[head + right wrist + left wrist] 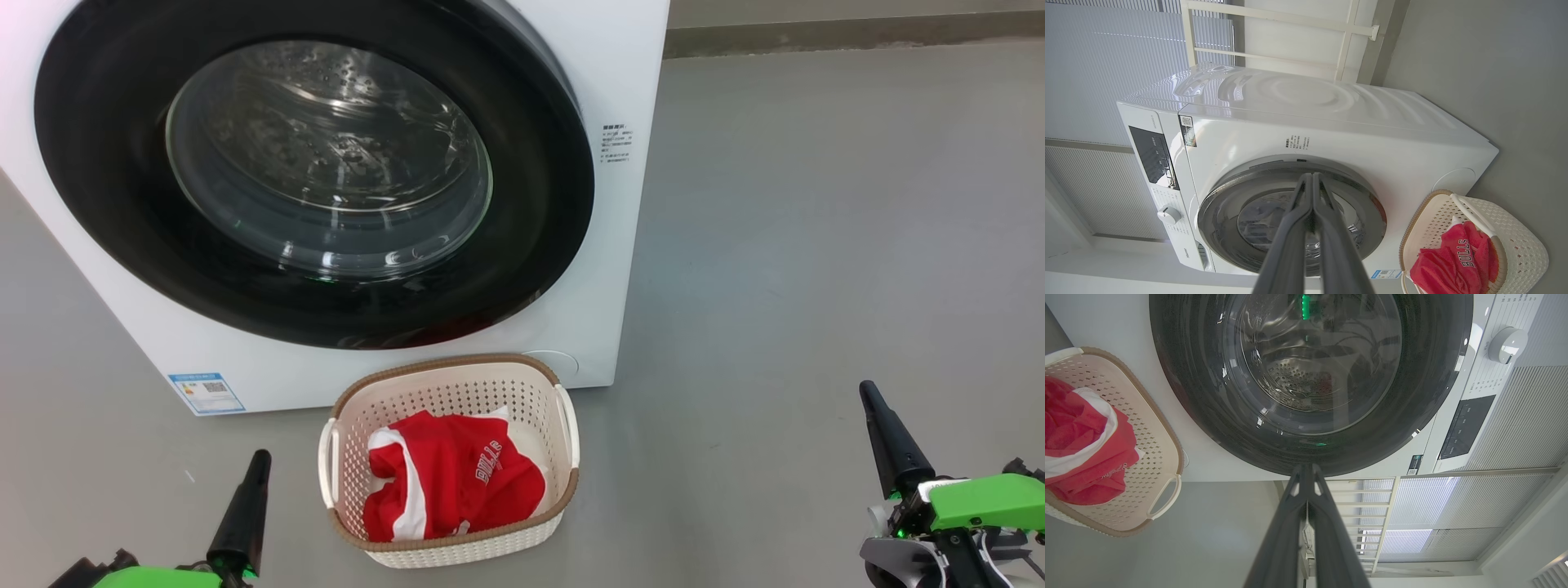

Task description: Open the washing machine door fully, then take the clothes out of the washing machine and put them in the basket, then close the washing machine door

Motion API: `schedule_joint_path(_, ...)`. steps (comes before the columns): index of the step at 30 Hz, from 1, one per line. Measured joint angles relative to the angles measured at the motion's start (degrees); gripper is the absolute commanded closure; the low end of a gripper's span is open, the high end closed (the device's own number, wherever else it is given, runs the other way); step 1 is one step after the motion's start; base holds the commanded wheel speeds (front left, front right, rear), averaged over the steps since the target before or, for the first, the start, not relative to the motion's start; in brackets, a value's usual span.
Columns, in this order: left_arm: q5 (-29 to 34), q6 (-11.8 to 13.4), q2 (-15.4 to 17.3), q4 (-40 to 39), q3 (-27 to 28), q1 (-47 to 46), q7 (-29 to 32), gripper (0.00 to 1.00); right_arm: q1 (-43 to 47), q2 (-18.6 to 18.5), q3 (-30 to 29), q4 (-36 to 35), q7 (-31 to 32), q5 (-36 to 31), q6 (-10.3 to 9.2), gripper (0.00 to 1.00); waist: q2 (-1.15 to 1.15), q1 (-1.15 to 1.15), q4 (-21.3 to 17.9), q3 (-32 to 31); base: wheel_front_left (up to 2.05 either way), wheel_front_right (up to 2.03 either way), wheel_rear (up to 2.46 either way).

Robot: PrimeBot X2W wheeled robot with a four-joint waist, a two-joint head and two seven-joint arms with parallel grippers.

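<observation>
Grey floor: clothes in the basket before the closed door; left gripper and right gripper pinched together, empty.

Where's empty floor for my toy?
Widest: bare grey floor right of the big white washing machine. Also between the cream perforated plastic basket and the right gripper. Crowded: basket, holding the red fabric clothes, sits close before the washer.

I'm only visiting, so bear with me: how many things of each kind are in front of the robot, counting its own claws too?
washing machine: 1
basket: 1
red garment, lying in the basket: 1
grippers: 2, the left gripper and the right gripper, both shut
Total: 5
</observation>
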Motion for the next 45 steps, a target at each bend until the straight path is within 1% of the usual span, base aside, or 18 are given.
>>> schedule_joint_path(45, 0.00, 0.00, 0.00, 0.00, 0.00, 0.00, 0.00, 1.00, 0.00, 0.00, 0.00, 0.00, 0.00, 0.00, 0.00, 1.00, 0.00, 0.00, 0.00, 0.00, 0.00, 0.00, 0.00)
